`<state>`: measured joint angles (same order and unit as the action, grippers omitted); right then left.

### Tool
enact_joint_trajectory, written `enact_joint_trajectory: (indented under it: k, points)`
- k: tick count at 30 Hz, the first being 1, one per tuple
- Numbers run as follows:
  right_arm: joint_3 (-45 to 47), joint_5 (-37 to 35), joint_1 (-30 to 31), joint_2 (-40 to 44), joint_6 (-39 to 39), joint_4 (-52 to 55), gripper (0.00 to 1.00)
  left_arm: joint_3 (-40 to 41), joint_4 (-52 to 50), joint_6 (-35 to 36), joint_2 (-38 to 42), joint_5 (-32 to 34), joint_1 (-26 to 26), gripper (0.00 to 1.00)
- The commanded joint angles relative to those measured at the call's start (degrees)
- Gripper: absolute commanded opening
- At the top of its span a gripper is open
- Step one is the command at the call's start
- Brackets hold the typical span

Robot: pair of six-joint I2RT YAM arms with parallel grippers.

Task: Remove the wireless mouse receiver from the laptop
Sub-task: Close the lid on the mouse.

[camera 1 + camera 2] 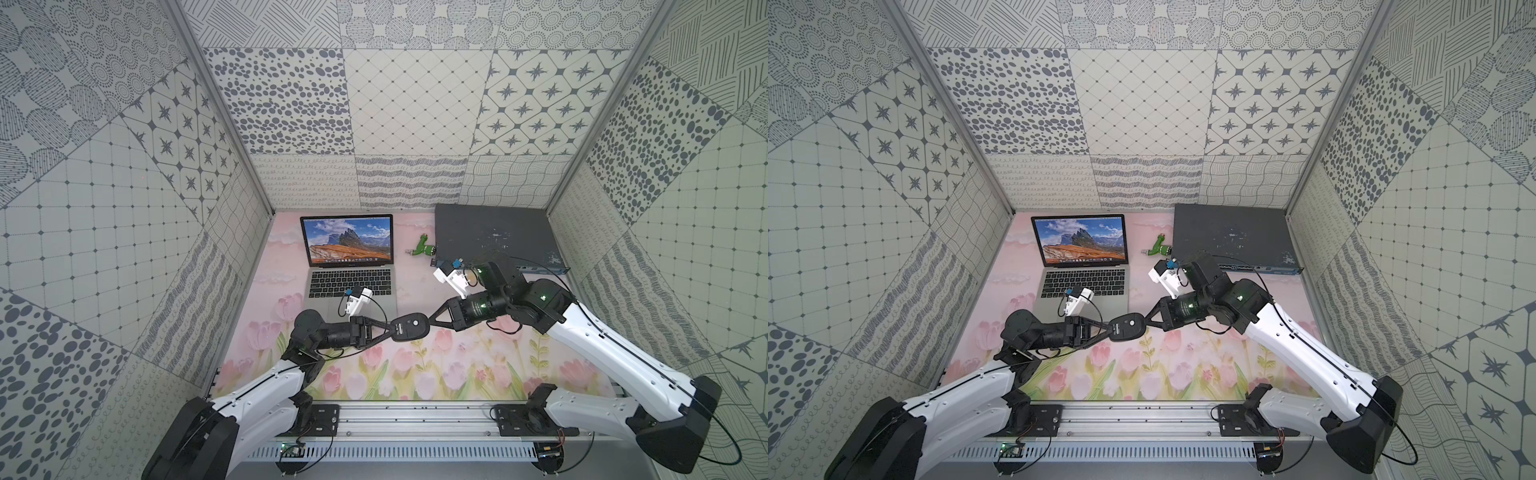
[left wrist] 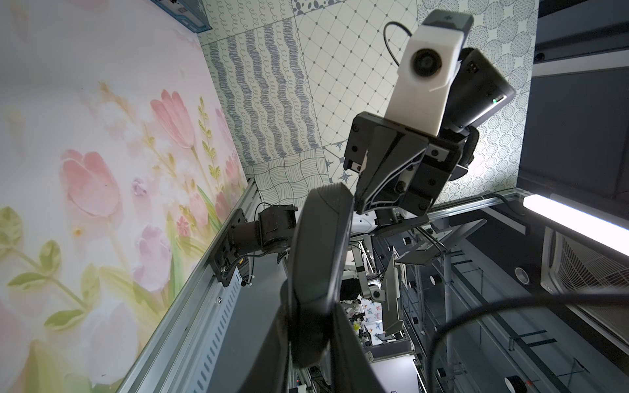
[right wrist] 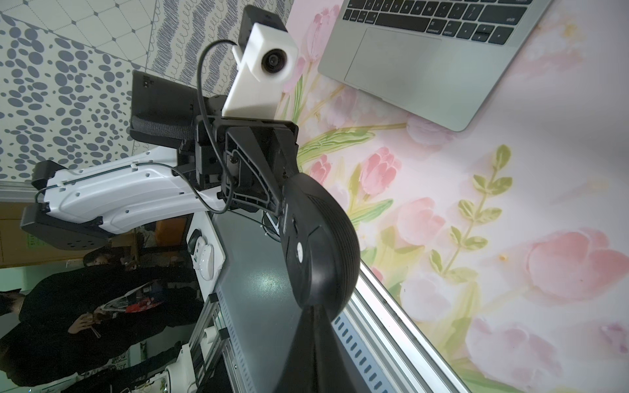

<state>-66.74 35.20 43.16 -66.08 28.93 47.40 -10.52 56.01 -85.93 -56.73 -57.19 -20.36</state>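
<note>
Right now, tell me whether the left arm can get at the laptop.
Likely yes for reach: the laptop lies just beyond it, nothing between. But the left gripper is shut on the mouse, with the right gripper at its far end, so it isn't free.

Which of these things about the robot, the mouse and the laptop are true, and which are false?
1. The laptop is open and its screen shows mountains. True.
2. The black mouse lies alone on the table. False: it is between the two grippers, with the left gripper closed on one end.
3. The green plug-like thing lies between the laptop and the dark grey box. True.
4. The right gripper is wide open. False: its jaws are shut to a point at the mouse's other end.
</note>
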Motion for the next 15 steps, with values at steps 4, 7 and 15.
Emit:
enact_joint_trajectory:
  k: [4, 7, 15]
  points:
    - [-0.3, 0.1, 0.9, -1.9, -1.3, -1.0, 0.05, -0.5, 4.9, 0.3, -0.1, -1.0, 0.1, 0.02]
    - [-0.3, 0.1, 1.4, -2.7, -1.3, -1.2, 0.05, -0.6, 5.0, 0.3, -0.1, -1.0, 0.1, 0.02]
    - [-0.7, -0.8, 2.6, -3.7, -1.5, -1.4, 0.05, -0.6, 5.8, 0.1, -0.4, -1.1, 0.0, 0.01]
